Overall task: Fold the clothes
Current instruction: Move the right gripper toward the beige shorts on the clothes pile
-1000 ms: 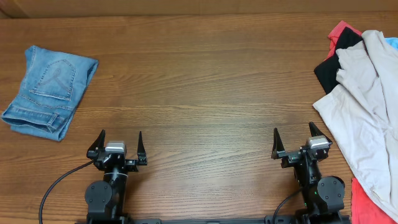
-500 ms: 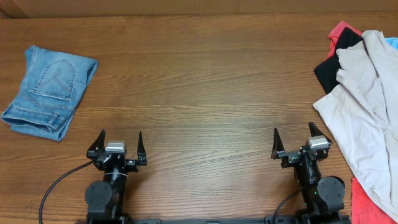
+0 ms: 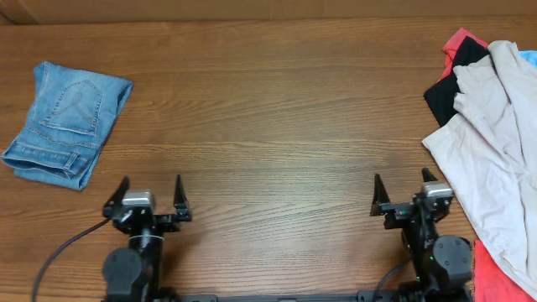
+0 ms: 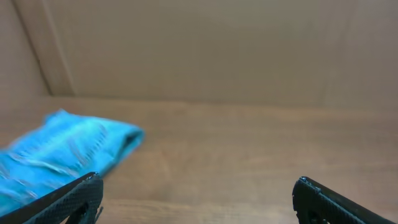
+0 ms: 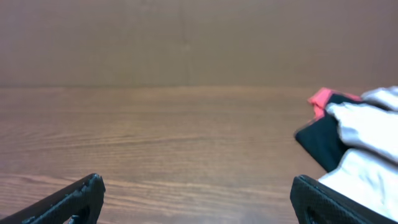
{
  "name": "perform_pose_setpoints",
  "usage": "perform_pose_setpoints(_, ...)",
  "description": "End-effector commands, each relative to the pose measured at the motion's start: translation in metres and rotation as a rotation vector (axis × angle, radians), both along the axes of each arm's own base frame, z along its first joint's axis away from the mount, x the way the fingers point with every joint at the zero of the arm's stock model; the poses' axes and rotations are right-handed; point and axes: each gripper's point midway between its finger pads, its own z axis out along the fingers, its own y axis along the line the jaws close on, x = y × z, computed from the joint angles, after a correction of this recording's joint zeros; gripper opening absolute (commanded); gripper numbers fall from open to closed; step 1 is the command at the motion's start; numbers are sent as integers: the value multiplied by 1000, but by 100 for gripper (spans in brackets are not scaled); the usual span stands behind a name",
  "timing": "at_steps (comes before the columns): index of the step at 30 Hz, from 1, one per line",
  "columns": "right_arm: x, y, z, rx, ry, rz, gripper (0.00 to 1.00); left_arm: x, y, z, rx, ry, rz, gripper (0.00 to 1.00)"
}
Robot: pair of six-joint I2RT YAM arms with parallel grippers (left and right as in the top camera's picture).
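**On a wood-grain table, clothes wait at both ends**

Across the overhead view runs a brown wood-grain table, its middle bare. At its right edge lies a loose heap of clothes. A large pale beige garment is draped on top, a black garment juts out from under it toward the centre, and red cloth shows at the far corner and again at the near corner. A sliver of light blue sits against the frame edge. Far off at the left end rests a pair of folded jeans, well apart from the heap.

Along the near edge stand both arms. The left gripper and the right gripper each hover with jaws spread wide and nothing between them. The right one is near the hem of the beige garment but is not touching it. A dark cable trails from the left gripper.

Only the wrist cameras show the room. A plain tan wall rises behind the far table edge, with an angled seam at its left. From the left wrist the jeans appear blurred and bright blue, ahead and to the left. The right wrist shows a darker stretch of the same backing, and the heap's beige, black and red layers from the side. The overhead view alone shows the light blue piece and the near red corner.
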Motion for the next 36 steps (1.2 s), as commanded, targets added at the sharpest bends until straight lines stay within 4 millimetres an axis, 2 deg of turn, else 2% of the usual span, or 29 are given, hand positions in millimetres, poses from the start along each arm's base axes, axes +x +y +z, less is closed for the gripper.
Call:
perform_pose_setpoints(1,-5,-11,39,87,-4,-68,100,-3,11,47,-20,-47,66,100)
perform_pose_setpoints(4,-6,-14,52,82,54,-91,100,5,10,65,-18,-12,65,100)
perform_pose_setpoints(7,-3,-16,63,64,125,-109,100,15,9,73,-14,73,59,100)
perform_pose_setpoints(12,7,-23,68,8,320,-164,100,32,3,68,-10,245,28,100)
perform_pose_setpoints(15,19,-26,62,-95,465,-169,100,43,-5,60,-18,329,-16,100)
perform_pose_setpoints(19,45,-22,46,-225,613,-122,100,53,-22,46,-42,408,-109,100)
perform_pose_setpoints(25,87,-24,9,-257,731,-152,100,57,-40,27,-75,481,-205,100)
perform_pose_setpoints(28,106,-47,-12,-201,774,-257,100,58,-39,26,-74,485,-205,100)
perform_pose_setpoints(32,121,-92,-43,-91,831,-369,100,59,-38,26,-73,487,-199,100)
perform_pose_setpoints(34,125,-104,-58,-70,865,-359,100,59,-38,25,-73,490,-199,100)
perform_pose_setpoints(36,123,-121,-85,-47,938,-390,100,59,-38,25,-73,490,-199,100)
